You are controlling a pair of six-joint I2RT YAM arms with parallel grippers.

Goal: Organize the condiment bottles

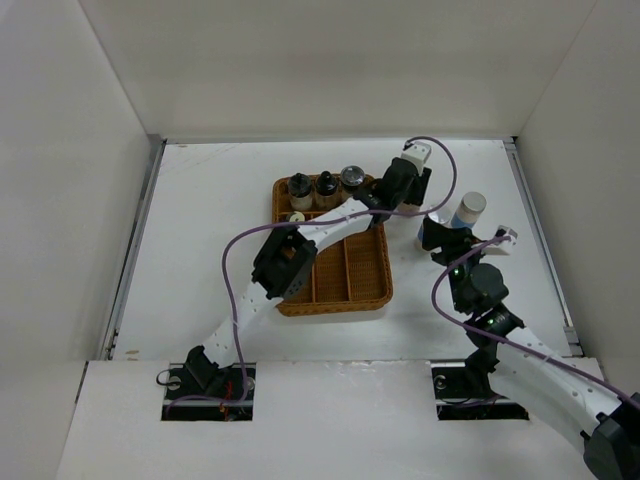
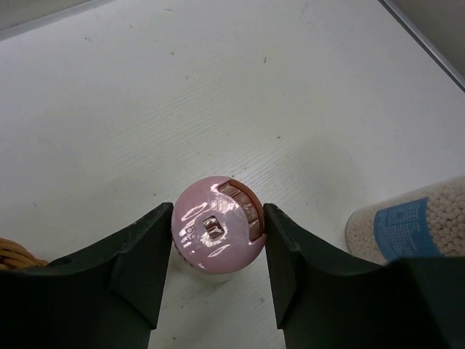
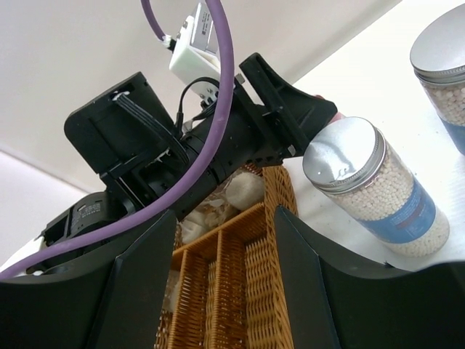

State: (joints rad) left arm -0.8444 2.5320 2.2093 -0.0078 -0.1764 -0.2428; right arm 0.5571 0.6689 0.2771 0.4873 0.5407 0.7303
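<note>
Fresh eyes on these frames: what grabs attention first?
The left gripper pinches the pink-capped bottle by its cap, on the white table just right of the wicker tray. Next, two silver-capped bottles with blue bands stand right of the tray, near the open right gripper. Two dark-capped bottles and a silver-capped one line the tray's far row.

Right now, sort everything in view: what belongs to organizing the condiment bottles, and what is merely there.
Job:
pink-capped bottle, in the left tool
two silver-capped bottles, on the table
two dark-capped bottles, a silver-capped one and the cream bottle, in the wicker tray
the wicker tray itself

Merely there:
purple cables
</note>
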